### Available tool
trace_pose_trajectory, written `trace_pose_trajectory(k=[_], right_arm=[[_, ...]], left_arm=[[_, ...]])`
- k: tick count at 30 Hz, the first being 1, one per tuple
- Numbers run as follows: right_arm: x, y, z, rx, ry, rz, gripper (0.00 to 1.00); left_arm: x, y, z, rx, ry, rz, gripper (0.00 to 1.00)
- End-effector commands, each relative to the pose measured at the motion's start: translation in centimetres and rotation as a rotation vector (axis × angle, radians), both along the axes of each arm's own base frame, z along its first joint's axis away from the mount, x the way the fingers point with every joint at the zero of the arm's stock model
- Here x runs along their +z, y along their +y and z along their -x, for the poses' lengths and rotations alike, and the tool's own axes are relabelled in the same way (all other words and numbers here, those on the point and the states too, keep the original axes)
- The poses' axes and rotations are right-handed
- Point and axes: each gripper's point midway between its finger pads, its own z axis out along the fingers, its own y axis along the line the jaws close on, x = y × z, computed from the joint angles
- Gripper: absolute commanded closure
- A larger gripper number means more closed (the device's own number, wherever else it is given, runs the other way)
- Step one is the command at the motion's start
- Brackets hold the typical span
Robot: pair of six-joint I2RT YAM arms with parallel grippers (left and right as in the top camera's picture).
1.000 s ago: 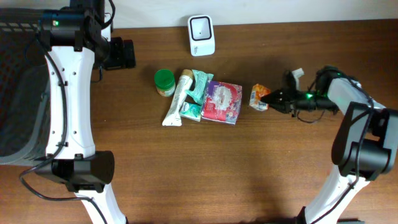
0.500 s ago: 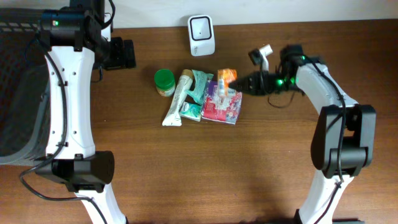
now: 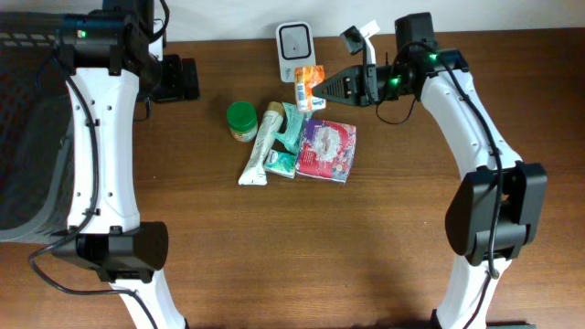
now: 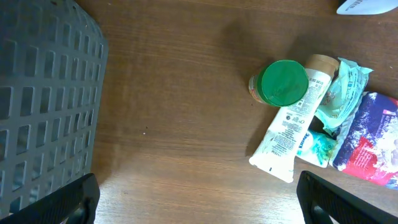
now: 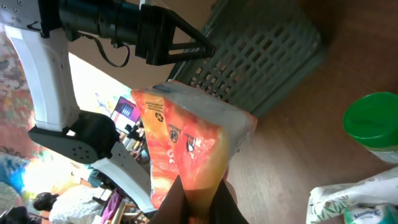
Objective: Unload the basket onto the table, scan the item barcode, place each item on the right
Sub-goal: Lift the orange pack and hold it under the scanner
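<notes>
My right gripper (image 3: pixel 322 90) is shut on a small orange packet (image 3: pixel 308 85), held in the air just in front of the white scanner (image 3: pixel 296 50) at the table's back edge. In the right wrist view the orange packet (image 5: pixel 186 149) is pinched at its lower end between the dark fingers (image 5: pixel 169 202), its printed face toward the camera. My left gripper (image 4: pixel 199 199) is open over bare table, far left of the pile, with nothing between its fingers (image 4: pixel 62 202).
A pile lies mid-table: a green-lidded jar (image 3: pixel 241 120), a white tube (image 3: pixel 259 146), a teal wrapper (image 3: pixel 292 126) and a red-blue pouch (image 3: pixel 326 150). A dark mesh basket (image 3: pixel 27 137) stands at the left edge.
The right arm has carried the orange packet from the right side of the table leftward and back, over the pile, up to the scanner. The left arm has not moved.
</notes>
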Motion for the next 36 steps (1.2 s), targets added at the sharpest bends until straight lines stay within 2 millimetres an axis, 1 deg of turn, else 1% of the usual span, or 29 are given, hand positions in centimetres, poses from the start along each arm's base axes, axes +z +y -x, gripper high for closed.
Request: trace_pose_trajectory(k=[1,7,9,10,11,12,13,14,15,16,17,18,19,21,22,24,28,30,33,36], right_arm=[[1.6,0.9,0.9,0.033,-0.029,-0.022,0.96],[1.5,0.9,0.9,0.03,-0.028,-0.018,0.96],[0.1,1.1,0.1,-0.016,-0.024,0.069,0.96],[-1.9,1.2,-0.9,-0.085,0.028,0.189,0.96],[-5.0,0.8,-2.7,-0.217,0.097,0.381,0.96],[-7.5,0.0,-4.0,-0.332,0.121,0.537,0.96],[-9.1,-0.9,-5.0,-0.415,0.101,0.656,0.96],[-11.0,-2.6,-6.6,-0.541,0.04,0.837,0.96],[-11.5,-3.5,-7.7,-0.619,-0.013,0.929,0.96],[-11.5,-4.5,-9.1,-0.711,-0.082,1.008,0.96],[-10.9,-5.7,-10.9,-0.83,-0.183,1.093,0.96],[-10.0,-6.5,-12.3,-0.905,-0.287,1.153,0.96],[-8.6,-6.3,-13.8,-0.929,-0.458,1.201,0.96],[-7.5,-4.4,-15.7,-0.889,-0.683,1.208,0.96],[-7.6,-3.4,-17.2,-0.879,-0.788,1.196,0.96],[-8.5,-2.6,-19.1,-0.911,-0.853,1.166,0.96],[-10.7,-1.3,-22.0,-0.984,-0.92,1.081,0.96],[-11.2,-1.1,-22.6,-1.006,-0.94,1.063,0.96],[-11.1,-0.8,-23.4,-1.05,-0.974,1.019,0.96],[-12.1,0.0,-23.4,-0.992,-1.004,1.012,0.96]], left_arm=[[-0.3,0.0,0.0,0.009,0.01,-0.002,0.01],[-0.3,0.0,0.0,0.009,0.01,-0.002,0.01],[-0.3,0.0,0.0,0.009,0.01,-0.002,0.01],[-0.3,0.0,0.0,0.009,0.01,-0.002,0.01],[-0.3,0.0,0.0,0.009,0.01,-0.002,0.01],[-0.3,0.0,0.0,0.009,0.01,-0.002,0.01],[-0.3,0.0,0.0,0.009,0.01,-0.002,0.01],[-0.3,0.0,0.0,0.009,0.01,-0.002,0.01],[-0.3,0.0,0.0,0.009,0.01,-0.001,0.01],[-0.3,0.0,0.0,0.009,0.01,-0.002,0.01],[-0.3,0.0,0.0,0.009,0.01,-0.002,0.01],[-0.3,0.0,0.0,0.009,0.01,-0.002,0.01],[-0.3,0.0,0.0,0.009,0.01,-0.002,0.01],[-0.3,0.0,0.0,0.009,0.01,-0.002,0.01],[-0.3,0.0,0.0,0.009,0.01,-0.002,0.01],[-0.3,0.0,0.0,0.009,0.01,-0.002,0.01],[-0.3,0.0,0.0,0.009,0.01,-0.002,0.01],[-0.3,0.0,0.0,0.009,0.01,-0.002,0.01],[-0.3,0.0,0.0,0.009,0.01,-0.002,0.01],[-0.3,0.0,0.0,0.009,0.01,-0.002,0.01]])
